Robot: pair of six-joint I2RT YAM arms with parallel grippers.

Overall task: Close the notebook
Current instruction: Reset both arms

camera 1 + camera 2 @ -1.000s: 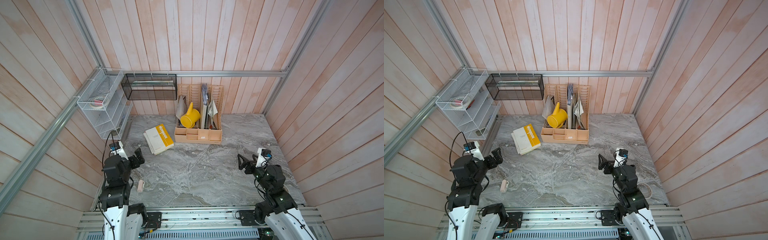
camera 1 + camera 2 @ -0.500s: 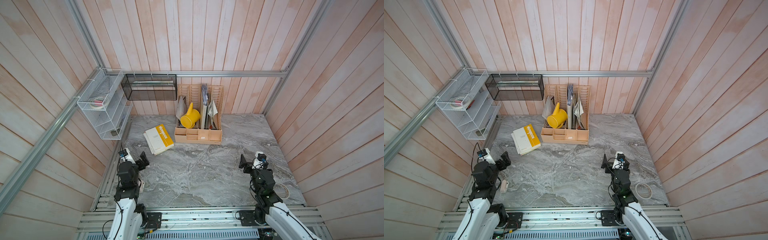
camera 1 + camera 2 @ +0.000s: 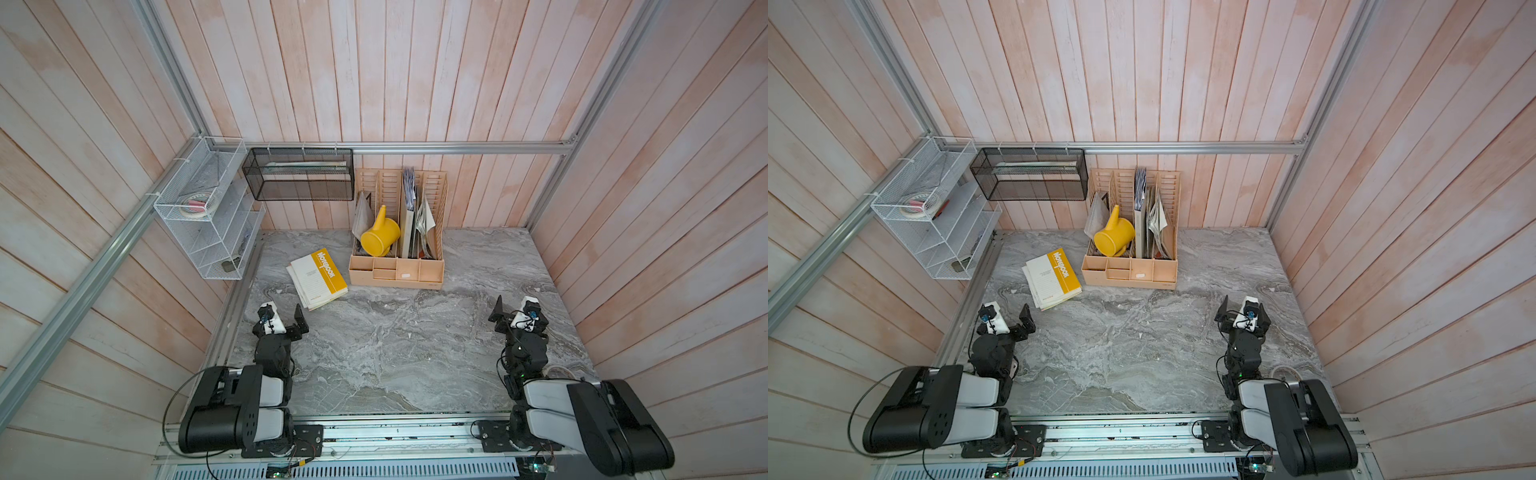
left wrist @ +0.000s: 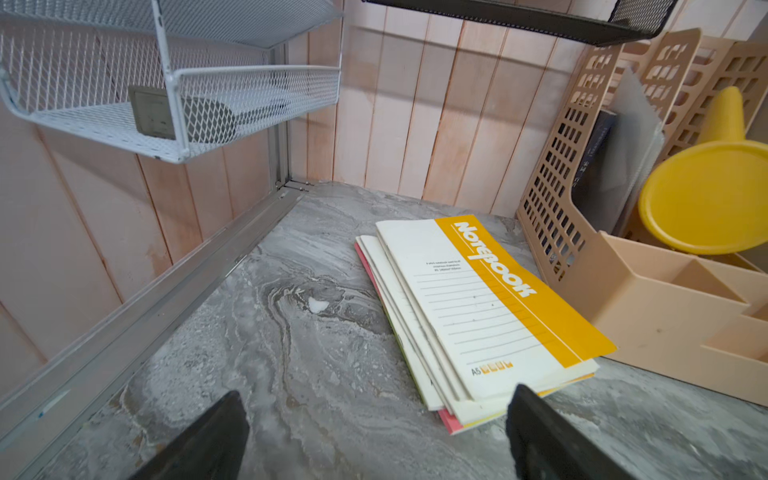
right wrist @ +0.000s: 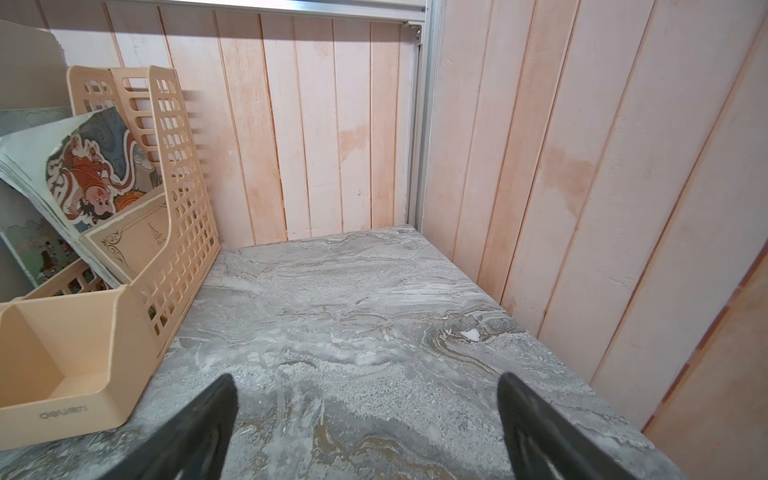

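The left gripper (image 4: pixel 376 395) stands released, its two dark fingers spread wide with nothing between them, only bare marble table (image 4: pixel 291 332). It sits on the robot's side of the desk organizer (image 3: pixel 397 274), off that organizer's left corner, and points at the notebook (image 4: pixel 478 307) without touching it. The right gripper (image 5: pixel 365 382) is likewise released and empty, well apart from the organizer and off its right end.

The notebook lies flat just beside the organizer's left wall, with its yellow-and-white cover facing up and the title readable. It rests on top of a fanned stack of thin booklets. With the cover down and flat, the closing looks done. That would explain why both arms sit folded low over their bases with open jaws: they appear parked, clear of the paper, not working. A yellow jug (image 3: pixel 380 237) leans inside the organizer's left slot, untouched.

A second ago both arms stood taller, wrists lifted well above the table. They have since sunk and folded back, and the upper links now lie over the front rail. Both grippers keep about the same place on the robot's side of the organizer. The notebook has not shifted from the organizer's side, and the left jaws have stayed wide throughout.
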